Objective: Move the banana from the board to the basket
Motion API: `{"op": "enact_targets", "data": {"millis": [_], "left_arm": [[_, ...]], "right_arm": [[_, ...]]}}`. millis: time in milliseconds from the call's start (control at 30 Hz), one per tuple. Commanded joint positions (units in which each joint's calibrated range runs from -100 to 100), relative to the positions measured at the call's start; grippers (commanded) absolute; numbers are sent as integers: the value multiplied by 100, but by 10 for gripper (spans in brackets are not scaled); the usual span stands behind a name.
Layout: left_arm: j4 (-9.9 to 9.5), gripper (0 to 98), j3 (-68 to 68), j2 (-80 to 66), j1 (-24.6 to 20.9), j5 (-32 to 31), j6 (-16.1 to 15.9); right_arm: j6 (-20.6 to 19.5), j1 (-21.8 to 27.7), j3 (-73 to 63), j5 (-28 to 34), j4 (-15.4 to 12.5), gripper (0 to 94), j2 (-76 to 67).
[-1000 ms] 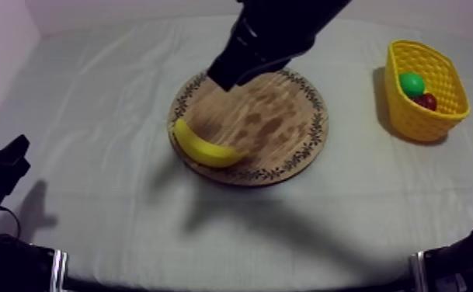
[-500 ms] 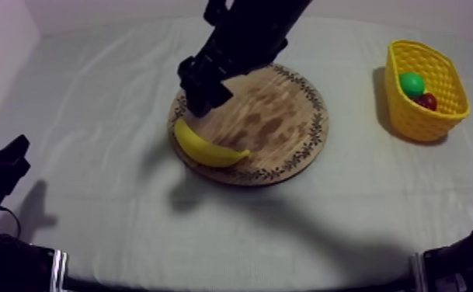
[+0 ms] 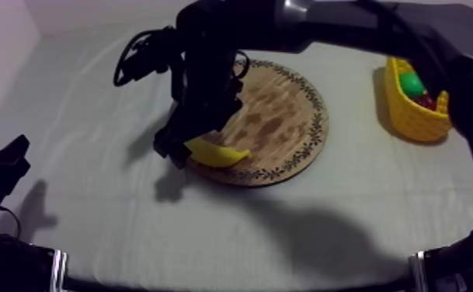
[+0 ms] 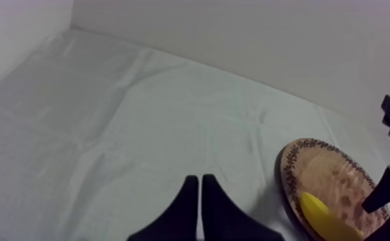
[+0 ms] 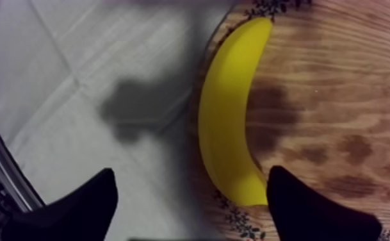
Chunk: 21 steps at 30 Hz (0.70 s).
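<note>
My right gripper (image 5: pixel 192 172) spreads wide astride the banana (image 3: pixel 217 154), which lies on the left rim of the wooden board (image 3: pixel 286 116) mid-frame; my left gripper (image 3: pixel 6 161) rests pinched together at lower left.

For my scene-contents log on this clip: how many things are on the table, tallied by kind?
Toy fruit: 3 (banana, green fruit, small red fruit)
Wooden board: 1
Yellow basket: 1
Total: 5
</note>
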Motion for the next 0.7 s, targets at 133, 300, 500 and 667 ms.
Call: {"op": "enact_targets", "data": {"millis": [133, 300, 500, 667], "left_arm": [[2, 1, 0, 0, 2, 0, 2], [2, 1, 0, 0, 2, 0, 2], [2, 1, 0, 0, 2, 0, 2], [2, 1, 0, 0, 2, 0, 2]], "right_arm": [[-64, 31, -413, -48, 116, 852, 728], [-62, 60, -726, -46, 173, 646, 1059], [21, -6, -1006, 172, 332, 247, 1286], [80, 54, -1099, 374, 290, 186, 775]]}}
